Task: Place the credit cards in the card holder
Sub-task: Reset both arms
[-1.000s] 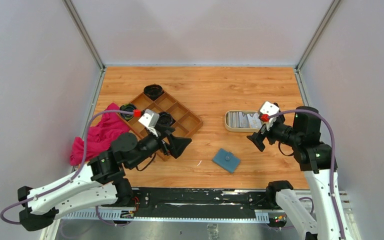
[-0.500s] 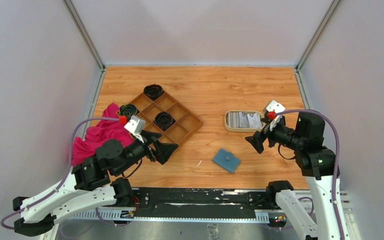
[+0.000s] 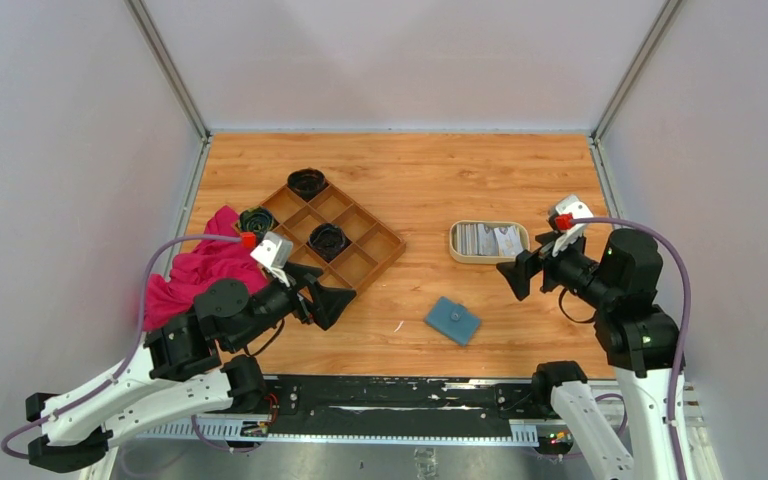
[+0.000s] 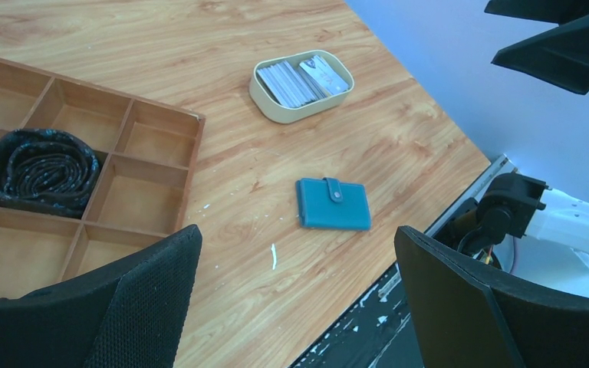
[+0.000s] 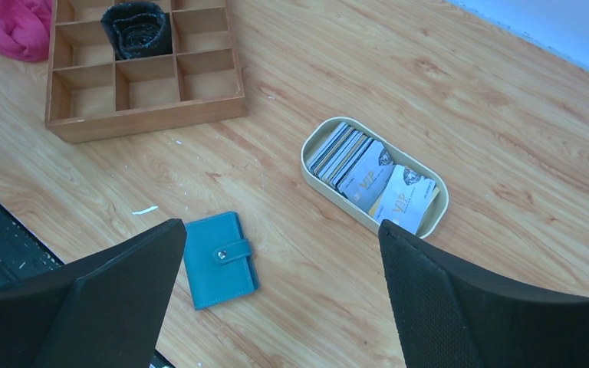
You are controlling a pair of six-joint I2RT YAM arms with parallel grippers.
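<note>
The left claw point(image 3: 332, 300) and right claw point(image 3: 516, 276) are held wide open, empty. The card holder point(image 3: 453, 321) is laid near the surface point(image 3: 480, 175)'s near edge; the credit cards point(image 3: 487, 240) are seemingly stacked in a tray point(image 3: 456, 243).

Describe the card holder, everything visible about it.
The card holder is a small, flat, teal-blue wallet that looks like leather. It is folded shut, with a short tab wrapped over one edge and fastened by a small round snap. It lies flat on the wooden table, skewed to the table's edges. It sits nearer the front than the wooden tray and the oval tray, and apart from both. Nothing but the table touches it.
</note>
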